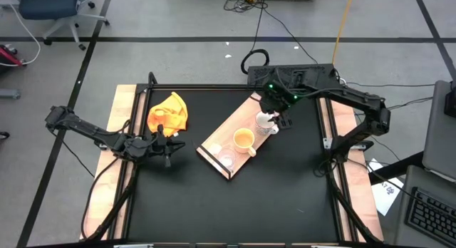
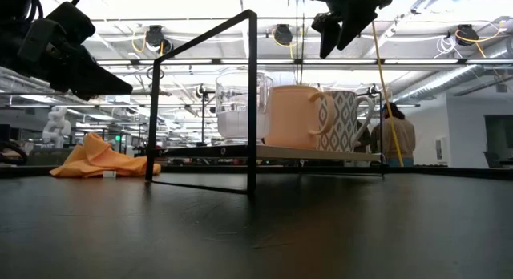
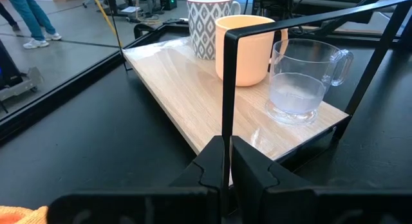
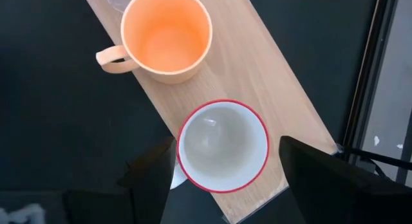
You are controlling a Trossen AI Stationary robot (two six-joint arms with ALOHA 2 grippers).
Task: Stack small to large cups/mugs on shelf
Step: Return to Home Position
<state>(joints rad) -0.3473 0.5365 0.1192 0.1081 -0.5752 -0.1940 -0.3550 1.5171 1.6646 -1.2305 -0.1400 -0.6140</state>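
The light wood shelf [image 1: 221, 137] lies slantwise mid-table, held in a black wire frame [image 2: 252, 95]. On it stand, in a row, the clear glass cup [image 1: 226, 161], the yellow-orange mug [image 1: 244, 140] and the patterned white mug [image 1: 265, 122], each upright on its base. My right gripper [image 2: 343, 26] hangs open well above the white mug [image 4: 223, 145], one finger to each side of it in the right wrist view, touching nothing. My left gripper [image 1: 169, 147] is shut and empty at the table's left, pointing at the shelf [image 3: 193, 95].
A yellow cloth [image 1: 169, 112] lies crumpled at the table's far left, just beyond my left gripper. The frame's upright post [image 3: 225, 89] stands at the shelf's glass-cup end. A person [image 2: 393, 135] stands in the room behind the table.
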